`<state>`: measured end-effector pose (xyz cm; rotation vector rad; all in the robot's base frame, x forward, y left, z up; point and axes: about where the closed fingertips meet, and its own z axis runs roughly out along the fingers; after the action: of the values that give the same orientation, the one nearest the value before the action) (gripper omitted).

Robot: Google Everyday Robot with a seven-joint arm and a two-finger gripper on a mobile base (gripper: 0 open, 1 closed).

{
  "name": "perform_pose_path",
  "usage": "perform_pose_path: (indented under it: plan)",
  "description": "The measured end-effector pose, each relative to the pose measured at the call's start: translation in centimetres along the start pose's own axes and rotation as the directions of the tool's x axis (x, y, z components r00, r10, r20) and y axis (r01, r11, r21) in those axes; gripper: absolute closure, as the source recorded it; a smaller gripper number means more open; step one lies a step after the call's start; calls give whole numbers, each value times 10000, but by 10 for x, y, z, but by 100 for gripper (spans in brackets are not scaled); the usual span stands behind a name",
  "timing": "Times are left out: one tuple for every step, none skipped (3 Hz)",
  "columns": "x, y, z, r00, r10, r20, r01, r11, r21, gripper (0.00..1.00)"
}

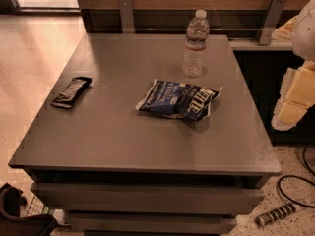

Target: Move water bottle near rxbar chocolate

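Observation:
The water bottle (196, 43) stands upright near the far edge of the grey table (123, 141), right of centre. It is clear and ribbed, with a white cap. The rxbar chocolate (72, 92), a flat black bar with pale lettering, lies near the table's left edge. The two are far apart. My gripper (290, 109) shows as pale cream and yellow parts at the right edge of the view. It is beyond the table's right side, away from the bottle, and holds nothing that I can see.
A crinkled blue-and-white snack bag (178, 100) lies mid-table, just in front of the bottle. A wooden wall panel with metal brackets (126, 14) runs behind the table. A black cable (295, 191) lies on the floor at right. A dark object (19, 215) sits at bottom left.

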<state>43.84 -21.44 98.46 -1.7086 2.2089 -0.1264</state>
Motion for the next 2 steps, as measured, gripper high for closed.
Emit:
perform_pose_path:
  plan:
    - [0, -1, 0, 9999, 24, 117, -24, 10000, 48, 0]
    - [0, -23, 12, 9757, 361, 2162, -523, 9962, 696, 0]
